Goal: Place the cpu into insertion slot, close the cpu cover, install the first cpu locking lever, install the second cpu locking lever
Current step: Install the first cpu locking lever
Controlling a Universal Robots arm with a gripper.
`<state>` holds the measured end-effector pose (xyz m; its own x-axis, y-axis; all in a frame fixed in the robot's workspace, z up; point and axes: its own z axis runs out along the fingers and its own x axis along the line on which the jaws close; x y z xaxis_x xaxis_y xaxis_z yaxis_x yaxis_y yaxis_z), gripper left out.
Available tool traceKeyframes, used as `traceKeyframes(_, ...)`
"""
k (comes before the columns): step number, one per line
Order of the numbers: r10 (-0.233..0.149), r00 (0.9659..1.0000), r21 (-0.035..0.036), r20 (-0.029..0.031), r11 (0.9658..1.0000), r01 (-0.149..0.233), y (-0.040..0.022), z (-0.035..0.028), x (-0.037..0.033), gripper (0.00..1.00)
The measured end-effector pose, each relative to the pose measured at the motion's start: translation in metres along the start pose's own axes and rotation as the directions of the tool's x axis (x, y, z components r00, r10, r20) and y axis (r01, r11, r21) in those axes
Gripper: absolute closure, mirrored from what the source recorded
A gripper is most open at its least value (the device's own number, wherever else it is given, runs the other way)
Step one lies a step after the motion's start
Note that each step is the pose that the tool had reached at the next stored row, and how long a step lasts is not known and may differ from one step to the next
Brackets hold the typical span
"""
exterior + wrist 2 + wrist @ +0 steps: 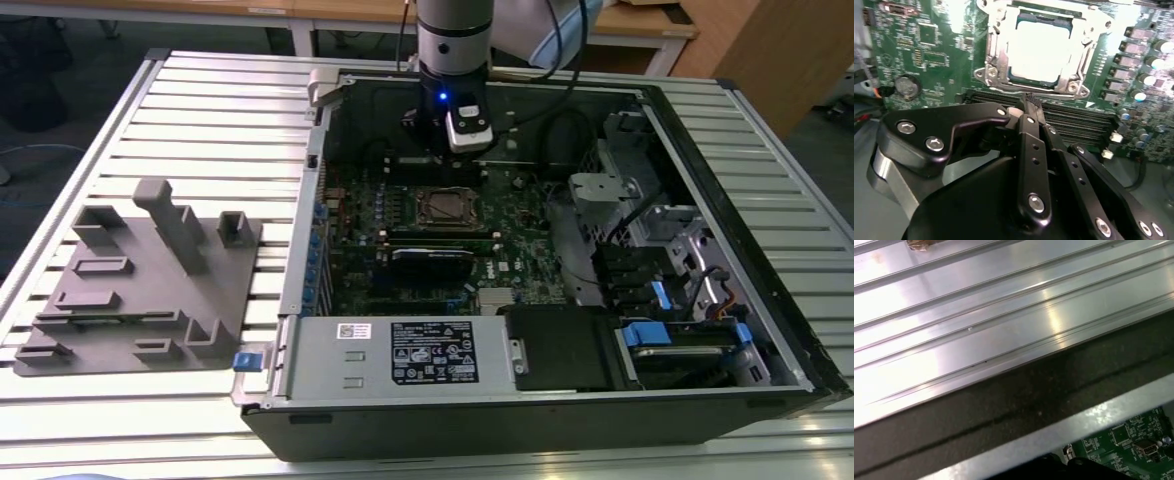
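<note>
Ribbed metal table (160, 110) carries an open PC case (747, 250) lying on its side, and a grey fixture (140, 285) beside the case toward the exterior view's left, near the table's left edge. In the first wrist view the table ribs (979, 315) and a strip of the case wall (1089, 422) run past a corner of green board (1124, 440)

Inside the case: green board (527, 235) across the middle, power supply (400, 355) along the near edge, drive bays with blue tabs (661, 300) at the exterior view's right. A black card (430, 262) sits on the board just below the socket

Arm (454, 40) comes down over the far edge of the case. Gripper (1030, 106) hangs just above the board, next to the socket, touching nothing. Fingers (1026, 150) are pressed together, nothing between them

Slot (446, 207) lies mid-board. In the second wrist view the cpu (1040, 50) sits flat in the slot, top glaring white. Cover (996, 50) lies down around the chip, its window framing the top. Fingertips reach over the memory slots (1074, 120) to the socket's near edge. Lever state along the socket sides: cannot tell
</note>
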<state>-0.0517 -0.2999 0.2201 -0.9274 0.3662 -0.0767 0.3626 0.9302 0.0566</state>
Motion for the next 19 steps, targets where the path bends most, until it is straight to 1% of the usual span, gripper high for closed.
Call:
traceKeyframes(5, -0.003, 1.0000, 0.0002, -0.0013, 1.0000, 0.003, 0.0000, 0.0000, 0.0000, 0.89)
traceKeyframes(7, -0.027, 0.9996, -0.0018, -0.0026, 0.9996, 0.027, 0.0000, 0.0001, 0.0000, 0.89)
traceKeyframes(9, -0.062, 0.9980, -0.0046, -0.0045, 0.9980, 0.062, 0.0000, 0.0001, 0.0000, 0.89)
traceKeyframes(11, -0.099, 0.9951, -0.0077, -0.0063, 0.9951, 0.099, 0.0000, 0.0002, 0.0000, 0.89)
traceKeyframes(13, -0.135, 0.9908, -0.0105, -0.0081, 0.9908, 0.135, 0.0000, 0.0003, 0.0000, 0.89)
traceKeyframes(15, -0.170, 0.9854, -0.0136, -0.0097, 0.9853, 0.170, 0.0000, 0.0005, 0.0000, 0.89)
traceKeyframes(16, -0.189, 0.9819, -0.0152, -0.0105, 0.9819, 0.189, 0.0000, 0.0006, 0.0000, 0.89)
traceKeyframes(17, -0.200, 0.9798, -0.0159, -0.0110, 0.9798, 0.199, 0.0000, 0.0005, 0.0001, 0.89)
traceKeyframes(19, -0.213, 0.9770, -0.0171, -0.0115, 0.9770, 0.213, -0.0005, 0.0005, -0.0001, 0.89)
